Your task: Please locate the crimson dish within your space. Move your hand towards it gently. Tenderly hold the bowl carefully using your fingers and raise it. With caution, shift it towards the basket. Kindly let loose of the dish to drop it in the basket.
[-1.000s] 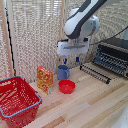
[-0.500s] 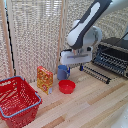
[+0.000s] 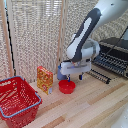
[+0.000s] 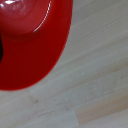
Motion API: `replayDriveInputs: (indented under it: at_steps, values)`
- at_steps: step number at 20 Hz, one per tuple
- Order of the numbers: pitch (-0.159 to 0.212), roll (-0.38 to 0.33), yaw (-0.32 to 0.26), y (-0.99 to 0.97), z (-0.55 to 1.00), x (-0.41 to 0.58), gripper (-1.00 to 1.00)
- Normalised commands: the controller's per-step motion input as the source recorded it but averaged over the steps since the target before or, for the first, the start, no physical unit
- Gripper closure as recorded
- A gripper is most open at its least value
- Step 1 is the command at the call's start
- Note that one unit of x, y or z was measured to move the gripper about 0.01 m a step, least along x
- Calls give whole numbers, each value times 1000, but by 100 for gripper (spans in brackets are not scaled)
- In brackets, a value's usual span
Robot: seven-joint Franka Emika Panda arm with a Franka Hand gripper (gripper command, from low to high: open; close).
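Note:
The crimson dish is a small round red bowl resting on the wooden table, in the middle of the exterior view. My hand hangs just above it, toward its far edge, on the bulky white arm. The fingers look apart and hold nothing. In the wrist view the bowl fills much of the picture, very close, with a dark sliver of a fingertip at the picture's edge. The basket is a large red slatted one with a blue-grey rim, at the exterior view's left.
A blue mug stands right behind the bowl, partly hidden by my hand. An orange box stands between bowl and basket. A dark wire rack and a black ribbed object are on the exterior view's right. A slatted screen stands behind.
My hand has come down and slightly toward the exterior view's right, closer over the red bowl. The bowl, mug, box and basket have not moved.

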Motion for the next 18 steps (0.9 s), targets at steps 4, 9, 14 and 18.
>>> replayDriveInputs:
  at_steps: [4, 9, 14, 18]
  values:
    - [9, 0, 14, -116, -363, 44, 100]
    - [8, 2, 53, -210, -270, 14, 100]
    - [0, 18, 91, -211, -222, 50, 100]
    - [-10, 10, 74, -151, -104, 41, 100]
